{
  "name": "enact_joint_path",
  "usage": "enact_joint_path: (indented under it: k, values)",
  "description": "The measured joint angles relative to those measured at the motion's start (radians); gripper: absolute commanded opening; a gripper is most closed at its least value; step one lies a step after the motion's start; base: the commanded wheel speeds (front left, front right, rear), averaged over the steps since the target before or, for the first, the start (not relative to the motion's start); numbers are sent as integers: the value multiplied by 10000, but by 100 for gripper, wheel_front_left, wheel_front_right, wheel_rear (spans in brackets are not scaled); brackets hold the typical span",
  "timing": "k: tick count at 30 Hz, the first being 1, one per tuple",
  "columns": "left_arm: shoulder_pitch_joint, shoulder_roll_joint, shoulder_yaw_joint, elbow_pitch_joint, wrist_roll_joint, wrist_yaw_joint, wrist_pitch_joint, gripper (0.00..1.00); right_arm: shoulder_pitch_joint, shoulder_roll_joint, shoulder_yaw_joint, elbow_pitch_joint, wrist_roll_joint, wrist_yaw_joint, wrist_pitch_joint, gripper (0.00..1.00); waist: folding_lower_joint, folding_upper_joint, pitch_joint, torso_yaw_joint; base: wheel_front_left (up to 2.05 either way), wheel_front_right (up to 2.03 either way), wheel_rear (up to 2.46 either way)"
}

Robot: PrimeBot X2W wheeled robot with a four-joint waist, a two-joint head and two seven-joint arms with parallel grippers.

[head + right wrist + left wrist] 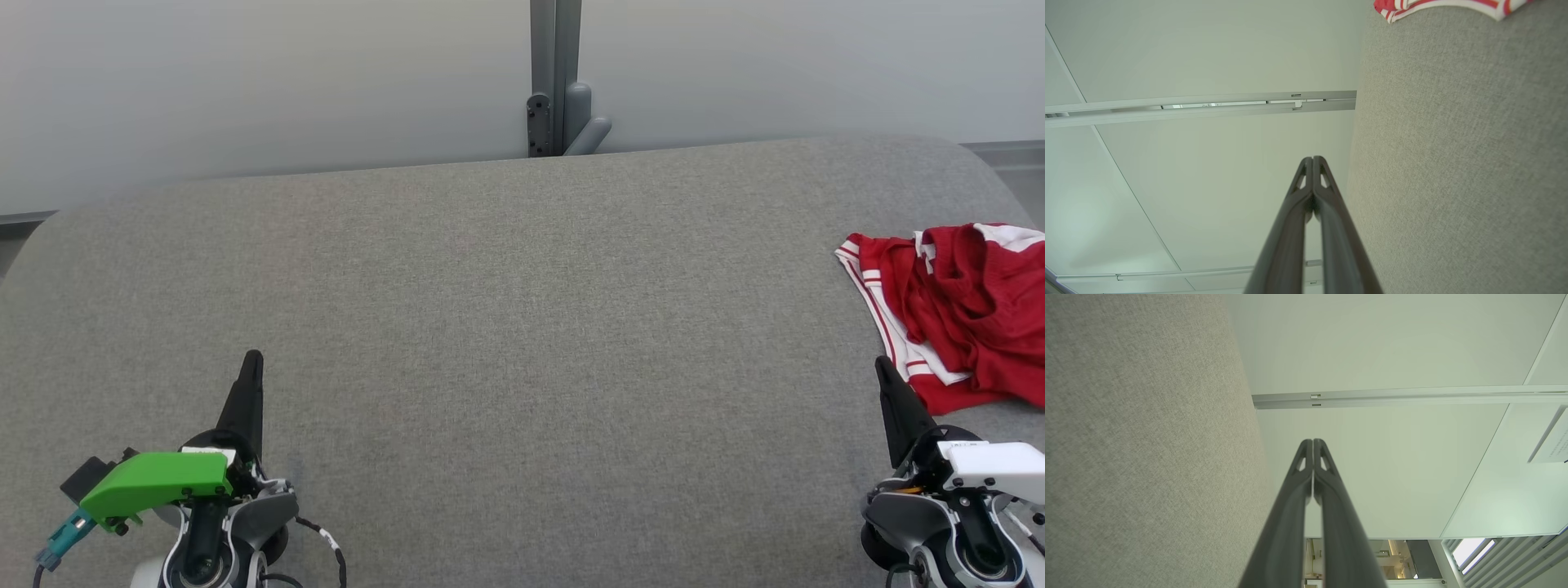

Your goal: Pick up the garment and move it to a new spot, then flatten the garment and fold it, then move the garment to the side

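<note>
Grey fabric worktop (506,327), pale wall panels behind. One grey post (555,77) stands at the middle of the far edge.

One garment (955,314): red with white stripes, crumpled in a heap at the right edge, running out of the head view.

Two grippers:
- Left gripper (253,361) over the near left corner, fingers pressed together.
- Right gripper (882,365) over the near right corner, fingers pressed together, tip just beside the garment's near hem. No contact.
</note>
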Motion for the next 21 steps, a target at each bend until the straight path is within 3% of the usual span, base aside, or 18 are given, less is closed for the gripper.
enact_joint_path:
  k: [21]
  values:
    - [0, 0, 0, 0, 0, 0, 0, 0, -3, 2, -10, 2, -2, 0, 6, 0, 0, 0, 0, 0, 0, 0, 0]
